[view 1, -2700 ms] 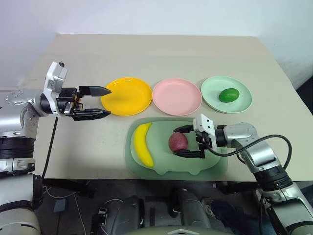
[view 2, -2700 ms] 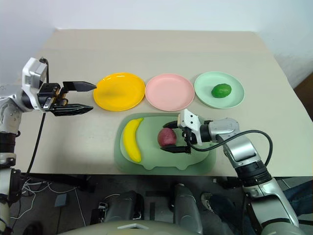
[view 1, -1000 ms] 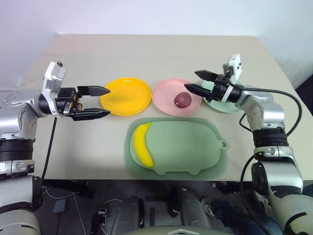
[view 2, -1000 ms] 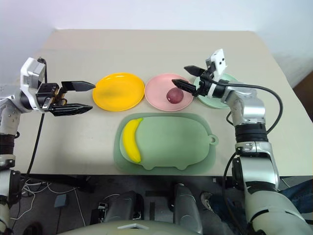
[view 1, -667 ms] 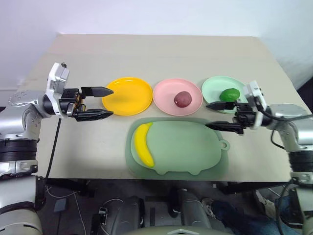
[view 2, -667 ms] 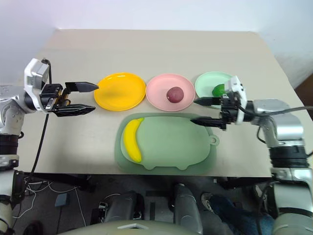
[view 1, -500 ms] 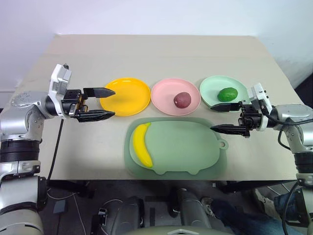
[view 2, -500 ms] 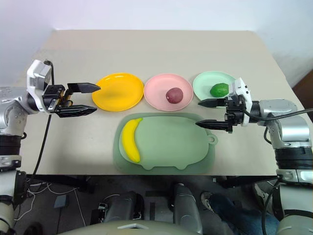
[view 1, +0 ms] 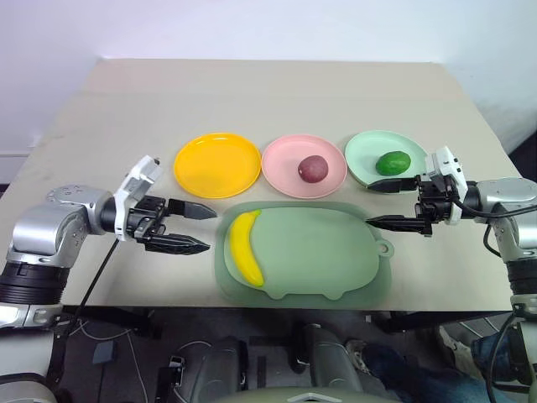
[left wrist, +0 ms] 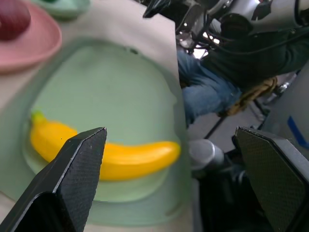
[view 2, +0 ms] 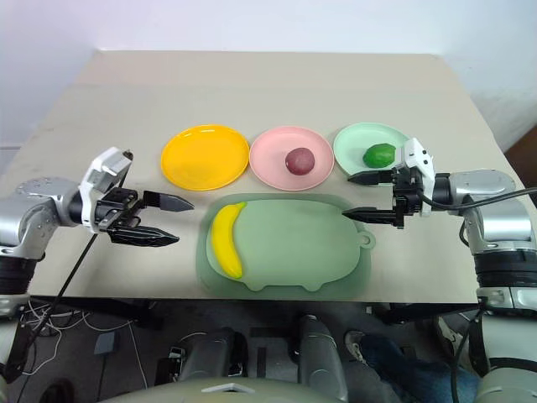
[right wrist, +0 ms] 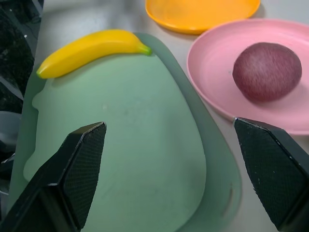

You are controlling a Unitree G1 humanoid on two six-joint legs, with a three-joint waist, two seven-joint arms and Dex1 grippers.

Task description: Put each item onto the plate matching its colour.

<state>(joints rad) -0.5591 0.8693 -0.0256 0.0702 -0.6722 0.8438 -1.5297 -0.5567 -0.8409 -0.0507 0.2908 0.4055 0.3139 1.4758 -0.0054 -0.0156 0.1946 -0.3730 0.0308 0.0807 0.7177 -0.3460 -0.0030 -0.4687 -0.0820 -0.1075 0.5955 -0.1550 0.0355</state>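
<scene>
A yellow banana (view 1: pixel 244 248) lies on the left part of a dull-green mat (view 1: pixel 319 252). Behind the mat stand three plates in a row. The yellow-orange plate (view 1: pixel 217 164) is bare. On the pink plate (view 1: pixel 281 164) rests a dark red-purple fruit (view 1: pixel 313 168), and on the mint plate (view 1: pixel 365 159) a green fruit (view 1: pixel 393 163). My left gripper (view 1: pixel 211 227) is open, low over the table just left of the mat, pointing at the banana (left wrist: pixel 106 150). To the right of the mat my right gripper (view 1: pixel 369 205) is open and holds nothing, in front of the mint plate.
The beige table (view 1: pixel 277 92) stretches far behind the plates. The mat lies close to the table's front edge, with a small tab (view 1: pixel 383 248) on its right side. White walls stand behind and to the right.
The red-purple fruit went from the mat to the pink plate and was let go. My right gripper drew back to the mat's right. My left gripper dropped and moved nearer the banana.
</scene>
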